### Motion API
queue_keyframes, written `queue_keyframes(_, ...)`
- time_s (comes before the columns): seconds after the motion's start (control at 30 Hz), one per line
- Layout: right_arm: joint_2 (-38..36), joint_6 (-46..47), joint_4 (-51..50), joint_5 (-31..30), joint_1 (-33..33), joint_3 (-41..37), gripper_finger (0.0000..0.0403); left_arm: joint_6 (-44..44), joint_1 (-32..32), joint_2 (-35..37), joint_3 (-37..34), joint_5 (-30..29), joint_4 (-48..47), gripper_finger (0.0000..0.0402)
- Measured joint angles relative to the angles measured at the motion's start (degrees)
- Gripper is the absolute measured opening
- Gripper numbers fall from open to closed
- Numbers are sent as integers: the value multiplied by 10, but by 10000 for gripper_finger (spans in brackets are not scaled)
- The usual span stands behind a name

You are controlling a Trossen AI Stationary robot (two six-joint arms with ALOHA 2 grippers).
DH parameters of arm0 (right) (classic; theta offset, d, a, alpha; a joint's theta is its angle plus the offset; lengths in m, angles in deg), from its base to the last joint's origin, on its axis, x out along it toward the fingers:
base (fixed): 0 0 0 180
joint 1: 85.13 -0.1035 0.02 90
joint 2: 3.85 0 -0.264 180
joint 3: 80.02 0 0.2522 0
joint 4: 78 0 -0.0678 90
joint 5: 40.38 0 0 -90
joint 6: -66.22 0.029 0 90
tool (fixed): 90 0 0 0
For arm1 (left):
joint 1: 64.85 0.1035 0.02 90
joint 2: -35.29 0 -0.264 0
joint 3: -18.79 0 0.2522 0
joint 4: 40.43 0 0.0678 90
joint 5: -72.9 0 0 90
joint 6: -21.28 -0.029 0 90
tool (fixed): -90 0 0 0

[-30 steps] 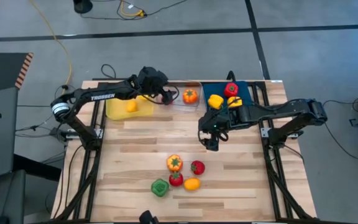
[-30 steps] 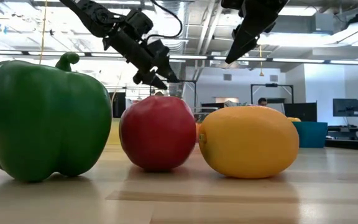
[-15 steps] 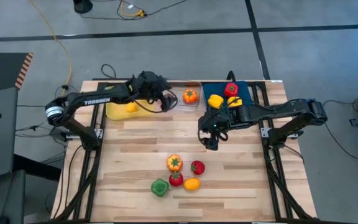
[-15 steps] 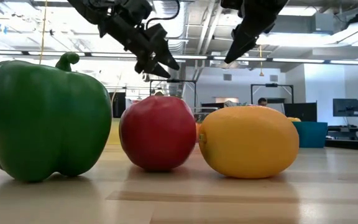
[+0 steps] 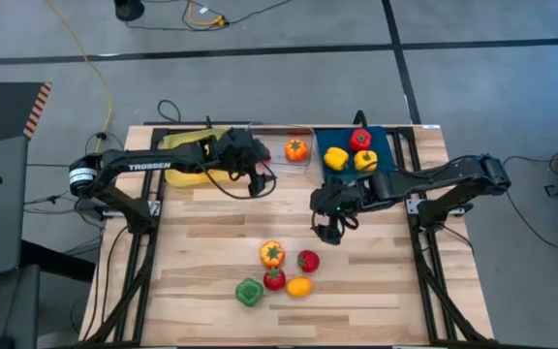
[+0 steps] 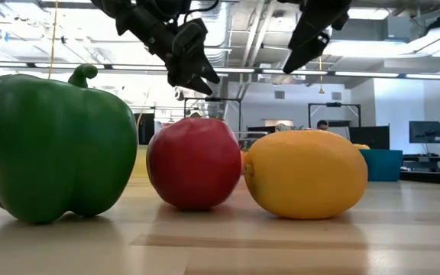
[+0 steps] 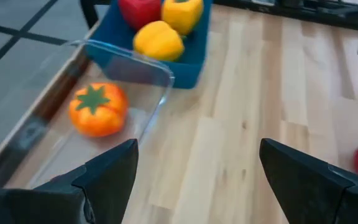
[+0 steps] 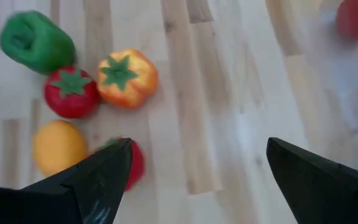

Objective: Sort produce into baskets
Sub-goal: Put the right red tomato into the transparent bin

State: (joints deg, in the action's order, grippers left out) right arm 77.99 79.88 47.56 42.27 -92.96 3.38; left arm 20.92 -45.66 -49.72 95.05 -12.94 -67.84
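Observation:
Five pieces of produce lie in a cluster near the table's front: an orange-yellow pepper (image 5: 272,254), a red fruit (image 5: 307,260), a red tomato (image 5: 274,279), a green pepper (image 5: 249,292) and a yellow lemon (image 5: 299,286). My right gripper (image 5: 329,229) hangs open and empty above the table, just behind this cluster (image 8: 127,78). My left gripper (image 5: 256,181) is open and empty over bare wood, in front of the yellow basket (image 5: 176,173) and the clear basket (image 5: 303,136). The clear basket holds an orange tomato (image 7: 98,109). The blue basket (image 5: 381,136) holds a red pepper (image 5: 360,139) and two yellow peppers (image 5: 335,157).
The three baskets stand in a row along the table's far edge. My left arm lies across the yellow basket and hides most of it. Bare wood lies between the baskets and the cluster. In the low view the green pepper (image 6: 52,145), a red fruit (image 6: 193,164) and the lemon (image 6: 305,183) fill the foreground.
My left gripper has moved from over the clear basket's edge toward the table's near edge, out over bare wood. My right arm has shifted a little toward the near edge. The produce has stayed where it was.

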Motion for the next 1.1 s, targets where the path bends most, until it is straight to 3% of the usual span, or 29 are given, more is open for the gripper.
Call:
queue_keyframes(0.5, 0, 167, 6, -1, -91, -6, 396, 2, -56, 0, 0, 0, 1, 322)
queue_keyframes(0.8, 0, 269, 5, -56, -123, -6, 395, 17, -68, 0, 0, -3, 2, 323)
queue_keyframes(0.93, 7, 261, 6, -61, -140, -6, 395, 17, -72, 0, 0, -3, 2, 323)
queue_keyframes(1.1, 45, 168, 18, -63, -169, -6, 395, 17, -77, 0, 0, -4, 2, 323)
